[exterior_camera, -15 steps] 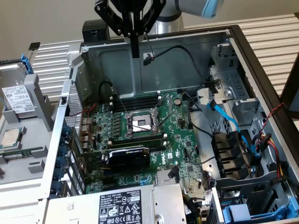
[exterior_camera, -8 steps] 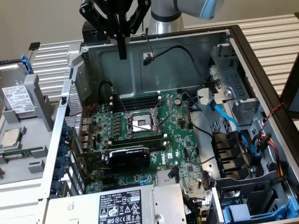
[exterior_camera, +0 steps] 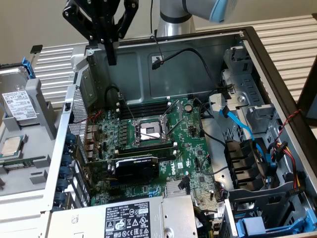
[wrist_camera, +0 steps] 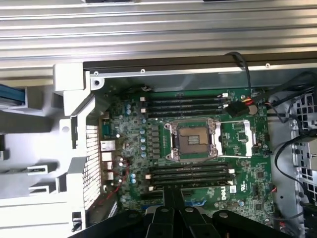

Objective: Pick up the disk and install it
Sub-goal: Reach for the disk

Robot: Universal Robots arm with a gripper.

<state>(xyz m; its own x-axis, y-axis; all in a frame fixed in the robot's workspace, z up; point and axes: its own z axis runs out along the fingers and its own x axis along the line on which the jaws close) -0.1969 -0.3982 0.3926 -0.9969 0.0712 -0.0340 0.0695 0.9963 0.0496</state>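
The disk [exterior_camera: 18, 103] lies at the exterior view's left, outside the computer case, on a grey holder. It is a silver-grey drive with a white printed label and a blue plastic frame [exterior_camera: 28, 67] at its far end. My black gripper [exterior_camera: 111, 60] hangs above the case's far-left corner, to the right of the disk and well above it. Its fingers are pressed together with nothing between them. In the wrist view the shut gripper [wrist_camera: 173, 201] points down over the green motherboard [wrist_camera: 198, 148].
The open case [exterior_camera: 257, 54] holds the motherboard with an open processor socket [exterior_camera: 150, 131], a black graphics card [exterior_camera: 136, 166] and a labelled power-supply box [exterior_camera: 124, 218]. A drive cage [exterior_camera: 247, 111] with blue cables fills the right side. A square processor chip [exterior_camera: 12, 146] lies near the disk.
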